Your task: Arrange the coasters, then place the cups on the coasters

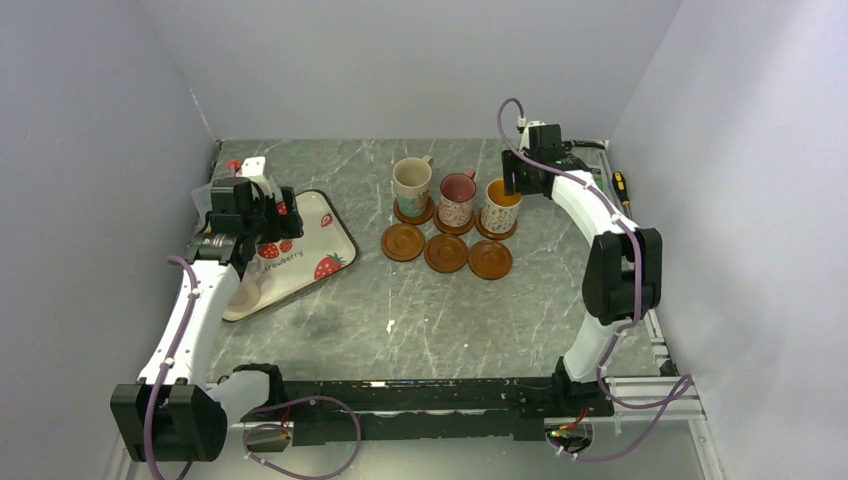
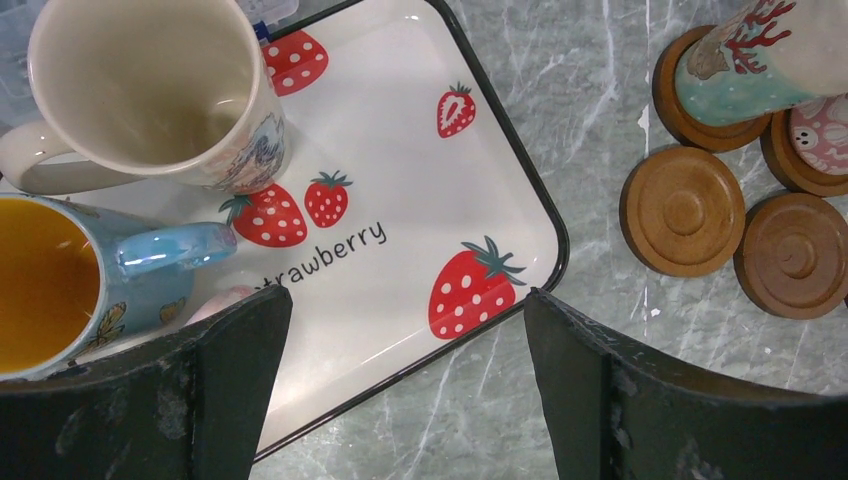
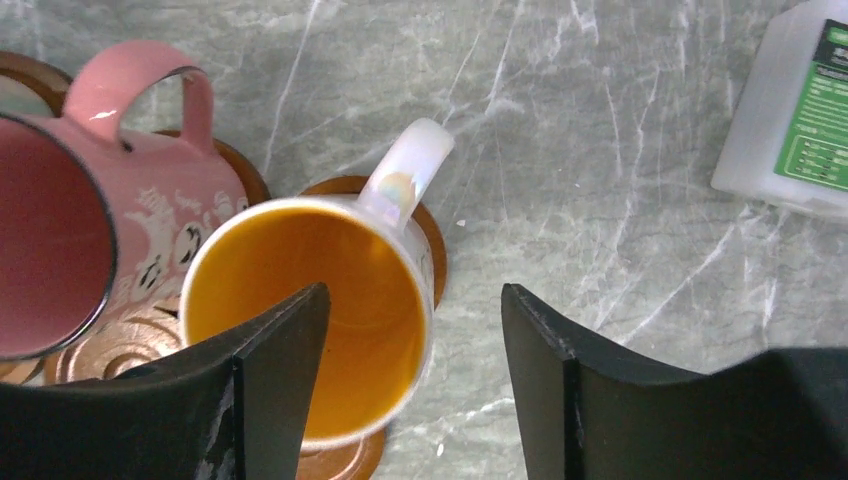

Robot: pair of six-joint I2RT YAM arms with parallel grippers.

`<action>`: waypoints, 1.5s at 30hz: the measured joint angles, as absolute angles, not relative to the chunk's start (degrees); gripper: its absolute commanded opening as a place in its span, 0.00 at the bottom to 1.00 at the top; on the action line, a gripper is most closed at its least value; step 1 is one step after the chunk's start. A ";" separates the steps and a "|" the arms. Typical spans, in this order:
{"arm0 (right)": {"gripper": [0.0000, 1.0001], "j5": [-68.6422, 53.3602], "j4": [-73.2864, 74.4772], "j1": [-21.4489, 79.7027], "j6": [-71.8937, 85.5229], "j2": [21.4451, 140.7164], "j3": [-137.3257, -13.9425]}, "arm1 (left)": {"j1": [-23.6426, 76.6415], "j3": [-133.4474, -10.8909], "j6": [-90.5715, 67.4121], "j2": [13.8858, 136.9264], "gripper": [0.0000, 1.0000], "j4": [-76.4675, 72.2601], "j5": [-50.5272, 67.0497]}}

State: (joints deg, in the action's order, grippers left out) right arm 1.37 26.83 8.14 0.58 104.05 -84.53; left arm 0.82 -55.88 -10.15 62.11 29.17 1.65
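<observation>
Coasters (image 1: 446,253): all 6 laid mid-table, 2 rows of 3; near row bare.
Done: far row filled: cream cup (image 1: 412,180), pink cup (image 1: 458,195), orange cup (image 3: 300,300).
Left: blue cup (image 2: 60,290) and plain cup (image 2: 150,90) on tray (image 2: 480,180) at left (3rd maybe hidden).
R claw (image 3: 415,290): jaws apart astride orange cup's rim, not clamped.
L claw (image 2: 408,300): jaws apart over tray, empty.
Room: open table near the rows; far cups just beside each other, so tight.

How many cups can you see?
5. Three on the back coasters: cream cup, pink cup, orange-lined cup. Two on the strawberry tray: white cup, blue cup. Another may be hidden.
</observation>
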 measured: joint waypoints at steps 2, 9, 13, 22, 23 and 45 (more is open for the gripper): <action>0.74 1.13 25.89 8.14 1.26 101.45 -82.89 | 0.82 -55.86 -10.20 61.98 0.93 28.88 1.67; 0.76 -0.32 23.46 8.14 3.92 85.25 -76.36 | 0.80 -60.71 -10.85 65.80 0.93 31.68 -0.05; 0.76 -2.20 20.36 8.25 7.31 73.21 -68.79 | -0.40 -63.66 -11.20 67.09 0.93 32.40 -1.43; 0.75 -7.68 18.35 12.69 14.96 54.54 -51.24 | -3.99 -72.18 -8.60 78.48 0.92 34.61 -2.24; 0.75 -7.90 18.33 14.02 15.40 53.34 -49.95 | -4.10 -72.77 -8.27 79.85 0.91 34.59 -2.46; 0.74 -7.86 19.40 22.83 16.23 51.29 -44.27 | -5.19 -81.71 1.39 102.08 0.42 34.52 -3.14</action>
State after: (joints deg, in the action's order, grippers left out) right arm -7.86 19.40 22.83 16.23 51.29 -44.27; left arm -5.19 -81.71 1.39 102.08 34.52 -3.14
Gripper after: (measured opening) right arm 0.745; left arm 0.528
